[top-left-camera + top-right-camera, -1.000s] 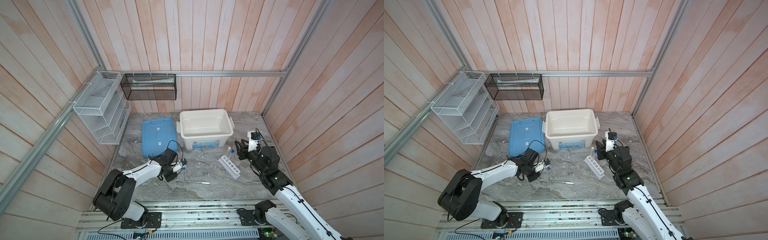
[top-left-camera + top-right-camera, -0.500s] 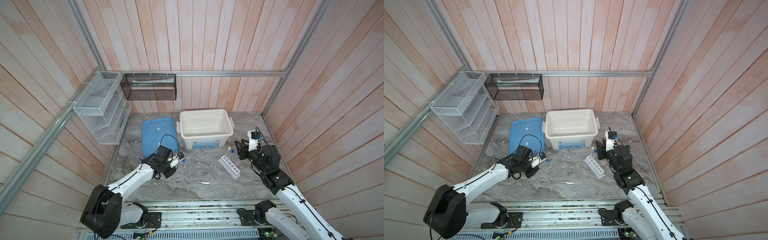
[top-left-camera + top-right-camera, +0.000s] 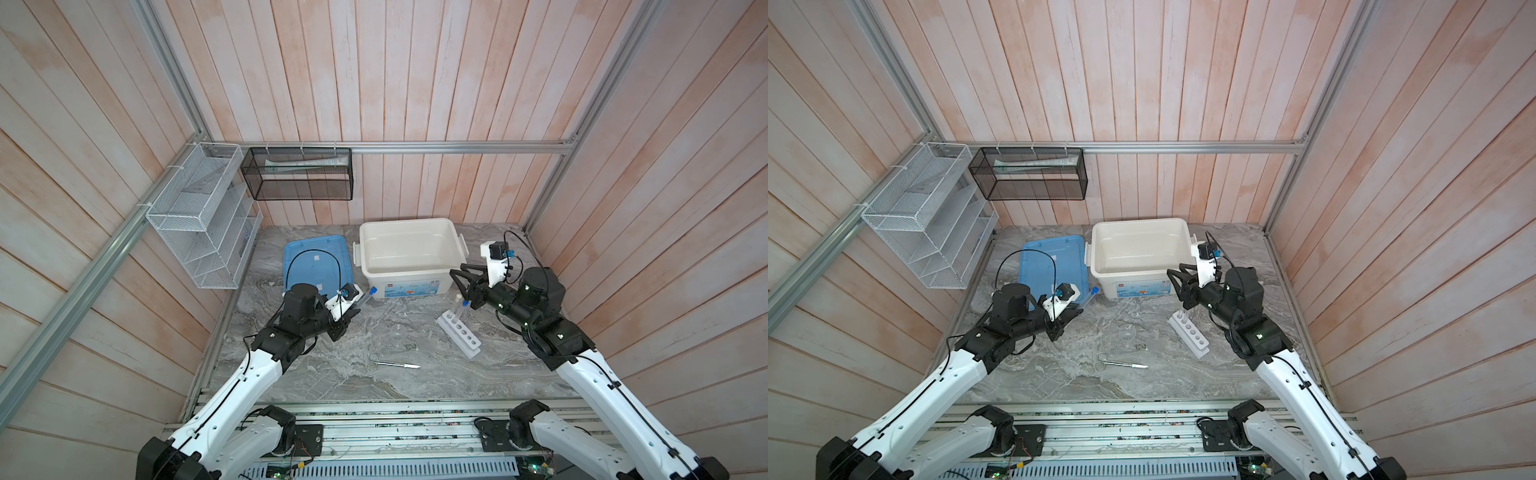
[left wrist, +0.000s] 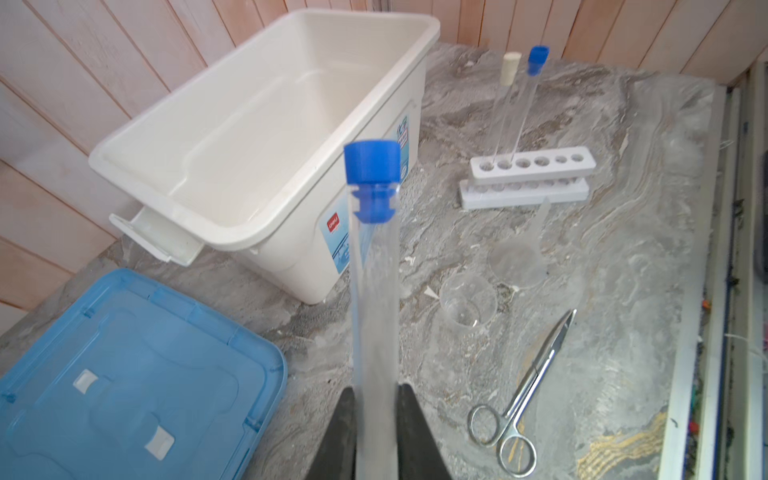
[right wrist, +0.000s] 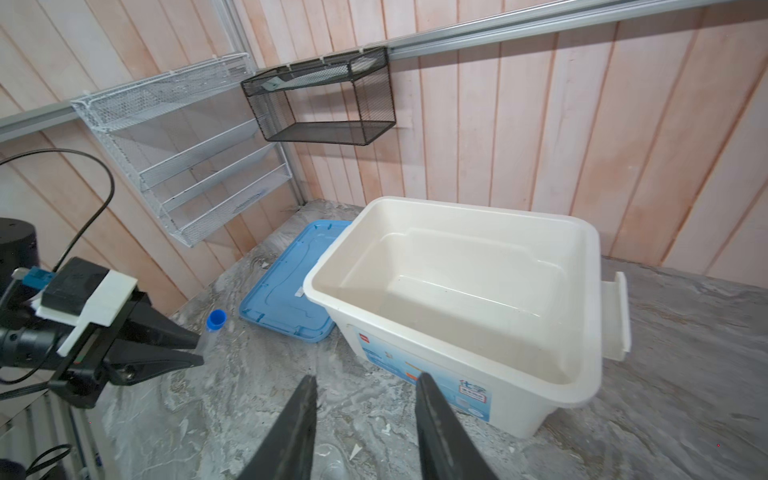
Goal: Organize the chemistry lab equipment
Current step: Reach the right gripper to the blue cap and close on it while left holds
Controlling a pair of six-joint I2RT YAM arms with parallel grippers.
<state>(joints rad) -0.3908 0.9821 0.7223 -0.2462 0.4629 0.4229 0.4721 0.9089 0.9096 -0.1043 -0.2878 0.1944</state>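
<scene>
Fingers (image 4: 413, 436) of the left gripper (image 4: 376, 388) are clamped on a blue-capped test tube (image 4: 374, 291), lower centre, seemingly aloft; the right gripper's (image 5: 366, 376) are parted.

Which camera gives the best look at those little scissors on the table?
The left wrist view: the scissors lie close and sharp, finger loops and closed blades plain. In both top views they are only a small, thin silver shape. The right wrist view misses them.
</scene>
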